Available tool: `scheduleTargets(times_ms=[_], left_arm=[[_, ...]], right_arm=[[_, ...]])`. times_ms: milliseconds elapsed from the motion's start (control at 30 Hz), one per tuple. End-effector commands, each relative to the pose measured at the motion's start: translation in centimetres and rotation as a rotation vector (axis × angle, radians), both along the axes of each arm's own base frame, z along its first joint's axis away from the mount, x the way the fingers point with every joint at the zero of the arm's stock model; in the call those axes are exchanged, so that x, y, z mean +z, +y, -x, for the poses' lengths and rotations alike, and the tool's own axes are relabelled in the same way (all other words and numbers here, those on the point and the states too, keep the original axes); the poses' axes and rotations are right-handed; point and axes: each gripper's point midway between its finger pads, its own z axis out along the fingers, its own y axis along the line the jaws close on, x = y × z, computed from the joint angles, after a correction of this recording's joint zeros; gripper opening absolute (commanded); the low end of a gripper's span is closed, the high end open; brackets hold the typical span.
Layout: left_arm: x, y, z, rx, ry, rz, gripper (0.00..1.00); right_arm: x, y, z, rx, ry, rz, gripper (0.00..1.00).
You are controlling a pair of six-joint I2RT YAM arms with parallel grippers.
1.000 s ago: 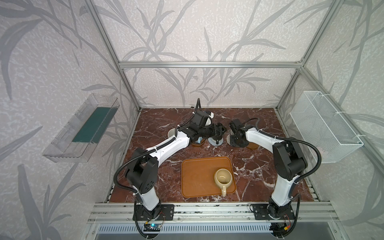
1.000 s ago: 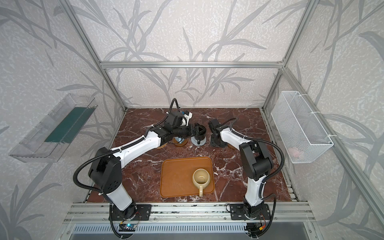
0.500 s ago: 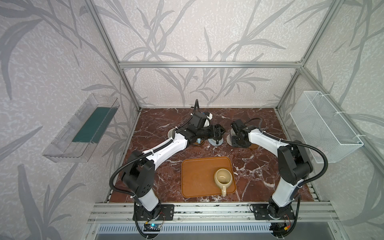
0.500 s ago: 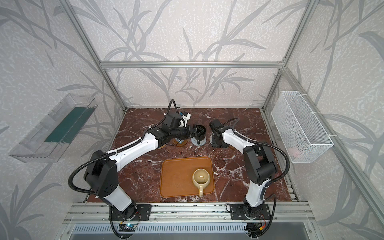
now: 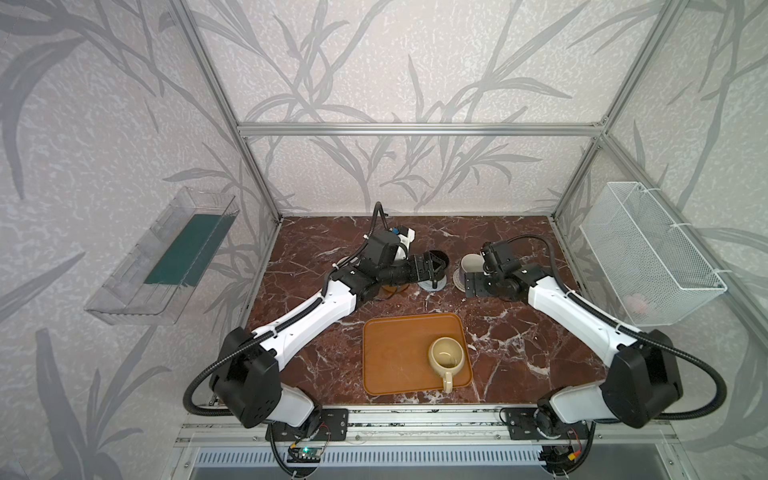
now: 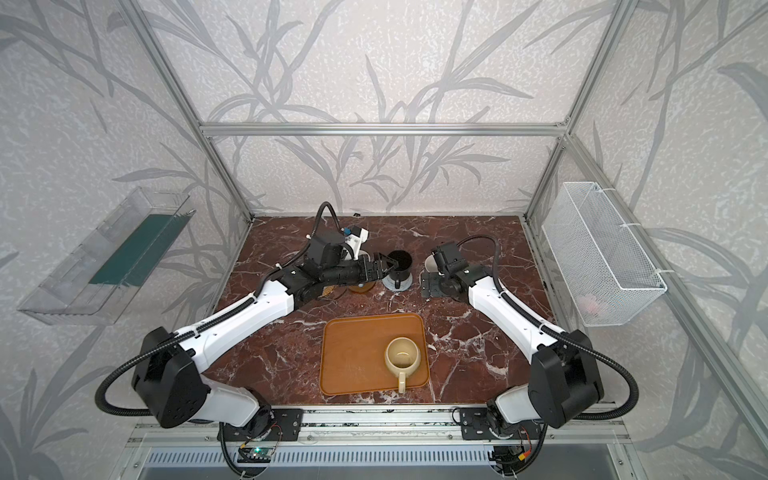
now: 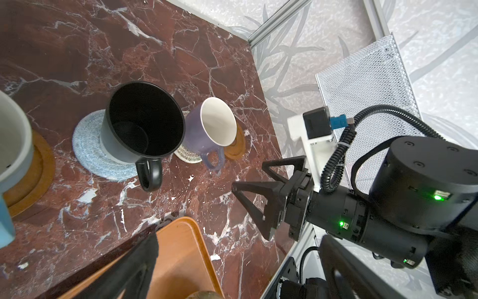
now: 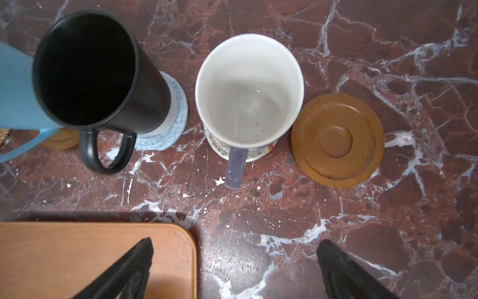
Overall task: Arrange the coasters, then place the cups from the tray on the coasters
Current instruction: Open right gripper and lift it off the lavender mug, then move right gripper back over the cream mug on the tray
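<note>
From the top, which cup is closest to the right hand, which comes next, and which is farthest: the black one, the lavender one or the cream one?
In a top view, starting from the right hand:
1. lavender cup: just behind the hand, in the back row.
2. black cup: next along the row, toward the left.
3. cream cup: farthest, on the tray at the front.

And release! My right gripper (image 8: 235,242) sprang wide and let go of the lavender mug (image 8: 248,90), leaving it standing alone on the cream woven coaster (image 8: 219,148). I pulled that wrist back toward the table's (image 5: 519,353) right edge, uncovering the mug's pale inside. My left arm (image 5: 307,316) and right arm (image 5: 573,307) both dropped their elbows toward the near edge.
</note>
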Motion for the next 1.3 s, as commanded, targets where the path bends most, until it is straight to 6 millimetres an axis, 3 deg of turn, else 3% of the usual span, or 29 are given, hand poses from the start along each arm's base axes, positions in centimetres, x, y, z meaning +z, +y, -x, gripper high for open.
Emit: scheduleTargets(times_ms=[0, 100, 200, 267, 367, 567, 733, 833, 1267], left_arm=[[0.6, 0.6, 1.3, -0.021, -0.023, -0.002, 0.99], [0.4, 0.5, 2.6, -0.071, 0.001, 0.015, 0.99], [0.3, 0.3, 4.1, -0.123, 0.036, 0.05, 0.97], [-0.1, 0.6, 4.8, -0.121, 0.056, 0.053, 0.98], [-1.2, 1.7, 5.8, -0.108, 0.091, 0.0, 0.99], [-3.8, 3.8, 8.1, -0.093, 0.165, -0.113, 0.99], [-4.7, 4.2, 9.5, -0.112, 0.179, -0.107, 0.97], [-4.4, 4.6, 9.3, -0.068, 0.16, -0.076, 0.98], [-6.6, 5.1, 10.7, -0.07, 0.23, -0.123, 0.97]], right_arm=[[1.3, -0.3, 1.5, 0.045, -0.045, -0.01, 0.99], [2.2, -1.2, 2.6, 0.072, -0.111, 0.006, 0.99], [2.2, -2.8, 4.5, 0.049, -0.087, 0.029, 0.99], [2.1, -2.7, 5.9, 0.061, -0.052, 0.004, 0.99], [1.6, -0.8, 8.2, 0.172, -0.003, -0.099, 0.99], [0.7, 0.3, 12.3, 0.173, 0.04, -0.228, 0.99], [-0.1, 1.3, 15.2, 0.232, 0.067, -0.156, 0.99], [-0.7, 2.8, 16.7, 0.28, 0.074, -0.129, 0.99], [-4.1, 8.5, 21.7, 0.444, 0.088, -0.052, 0.99]])
